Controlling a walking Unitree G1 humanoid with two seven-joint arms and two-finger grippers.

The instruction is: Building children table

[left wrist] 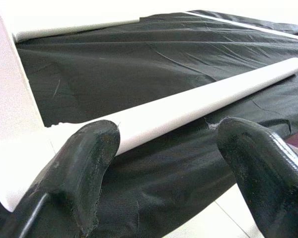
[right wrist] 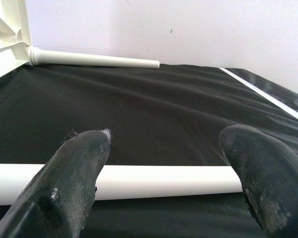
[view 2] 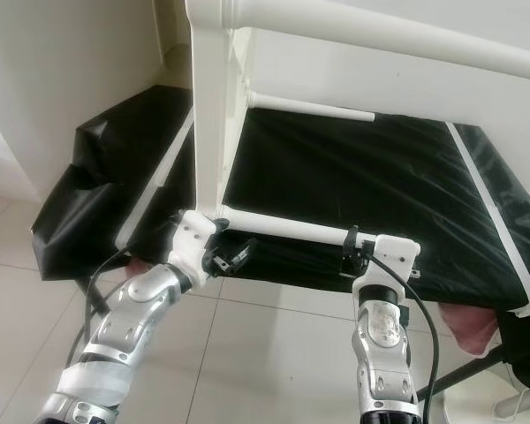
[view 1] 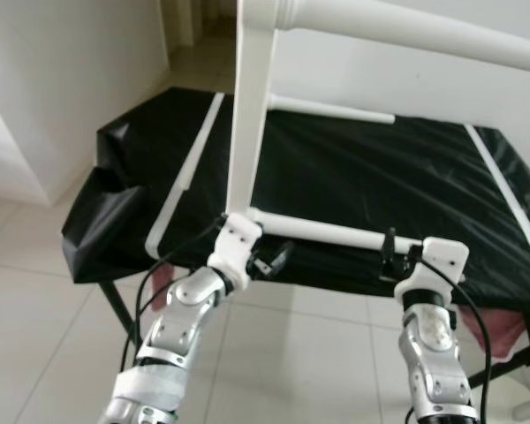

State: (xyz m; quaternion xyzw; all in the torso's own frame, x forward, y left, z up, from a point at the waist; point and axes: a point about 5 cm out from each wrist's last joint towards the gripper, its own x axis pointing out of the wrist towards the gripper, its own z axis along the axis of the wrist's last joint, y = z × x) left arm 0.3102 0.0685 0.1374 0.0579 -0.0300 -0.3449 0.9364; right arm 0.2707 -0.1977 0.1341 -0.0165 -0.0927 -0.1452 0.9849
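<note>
left gripper: sitting at the near edge of the work surface, just beside the base of the near leg; fingers standing wide apart, holding nothing, leg passing in front of them.
right gripper: hovering by the free end of the near leg; fingers spread wide, gripping nothing, leg lying across between them.
near leg: white round rod, lying just over the black cover, joined at its left end to the frame, free end pointing to the robot's right.
table frame: white panel standing on edge on the cover, rising up out of view, another round leg running overhead to the right.
black cover: wrinkled sheet draped over the work surface, white strips along both sides.
far leg: second white rod sticking out from the frame near the wall, well apart from both grippers.
step: looks like seating or checking the near leg, both grippers lining up on it.
next move: probably calling for closing on the rod at both ends, then turning or pressing it into the frame without tipping the panel.
</note>
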